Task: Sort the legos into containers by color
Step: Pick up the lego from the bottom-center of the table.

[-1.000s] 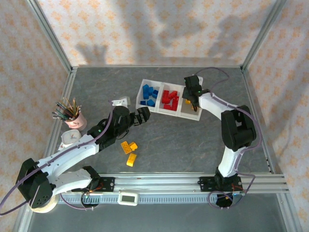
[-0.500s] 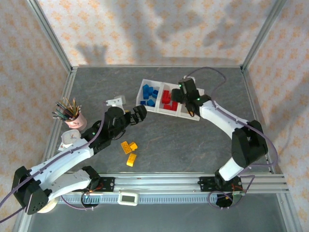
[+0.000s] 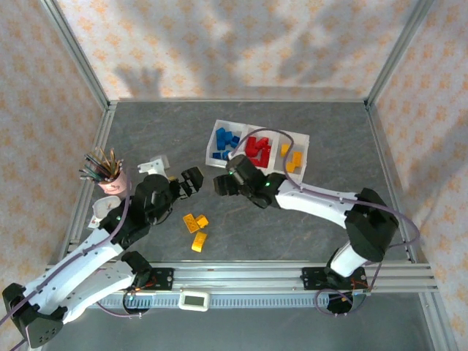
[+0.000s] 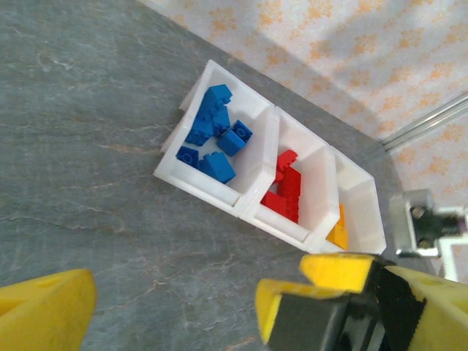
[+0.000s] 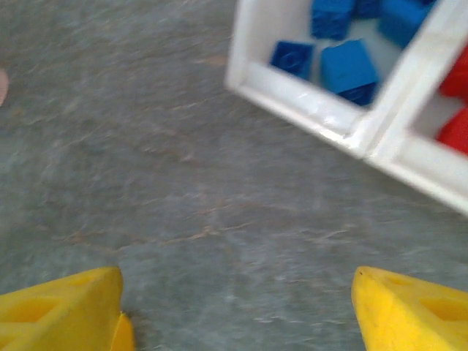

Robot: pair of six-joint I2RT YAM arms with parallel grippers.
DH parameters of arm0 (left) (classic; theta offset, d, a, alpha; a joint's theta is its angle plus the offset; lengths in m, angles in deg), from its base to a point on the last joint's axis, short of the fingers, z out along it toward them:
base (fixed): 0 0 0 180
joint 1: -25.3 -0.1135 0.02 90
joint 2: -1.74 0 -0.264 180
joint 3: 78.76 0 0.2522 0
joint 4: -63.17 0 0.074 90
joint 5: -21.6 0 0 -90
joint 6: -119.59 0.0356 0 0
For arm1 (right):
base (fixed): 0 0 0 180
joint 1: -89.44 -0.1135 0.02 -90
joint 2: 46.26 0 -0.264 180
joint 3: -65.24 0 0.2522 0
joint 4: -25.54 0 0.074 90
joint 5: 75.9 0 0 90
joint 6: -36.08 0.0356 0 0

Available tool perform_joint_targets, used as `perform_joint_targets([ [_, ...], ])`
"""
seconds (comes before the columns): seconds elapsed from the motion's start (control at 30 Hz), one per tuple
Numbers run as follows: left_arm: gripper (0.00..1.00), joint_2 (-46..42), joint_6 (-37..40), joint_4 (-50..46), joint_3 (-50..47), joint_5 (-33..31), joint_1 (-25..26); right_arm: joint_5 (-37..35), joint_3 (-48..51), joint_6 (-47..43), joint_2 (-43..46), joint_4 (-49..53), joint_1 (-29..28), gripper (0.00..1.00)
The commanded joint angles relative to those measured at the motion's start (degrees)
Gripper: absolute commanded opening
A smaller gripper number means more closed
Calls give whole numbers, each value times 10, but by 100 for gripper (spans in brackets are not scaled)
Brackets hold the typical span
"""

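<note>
Left claw (image 3: 189, 181) wide, empty, over the table (image 3: 146, 131) near the tray (image 3: 299, 141). Right claw (image 3: 222, 183) wide, empty, just beside it. Blue bricks (image 3: 227, 142) in left compartment, red bricks (image 3: 257, 150) middle, yellow bricks (image 3: 293, 161) right. Three loose yellow bricks (image 3: 196, 230) lie below the left claw.

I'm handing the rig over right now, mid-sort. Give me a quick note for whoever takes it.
Left claw: open, empty, over the table left of the tray.
Right claw: open, empty, near the tray's front left corner.
Done: blue legos in the left compartment, red legos in the middle, some yellow-orange legos in the right.
Left: three loose yellow-orange legos on the table by the left claw, to go into the right compartment.
</note>
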Motion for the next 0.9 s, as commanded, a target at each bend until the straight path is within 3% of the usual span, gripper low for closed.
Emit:
perform_joint_targets([
  [0.0,99,-21,-14,-61,-9,-33,-8,1,-4,19,-40,-32,-31,82],
  [0.23,99,-51,-25,-102,-8,-51,-11,39,-44,14,-119,-53,-77,83],
  [0.4,99,-69,-32,-120,-11,-62,-12,20,-57,14,-151,-33,-105,83],
  [0.87,99,-68,-38,-113,-19,-60,-14,7,-37,21,-187,-39,-119,77],
])
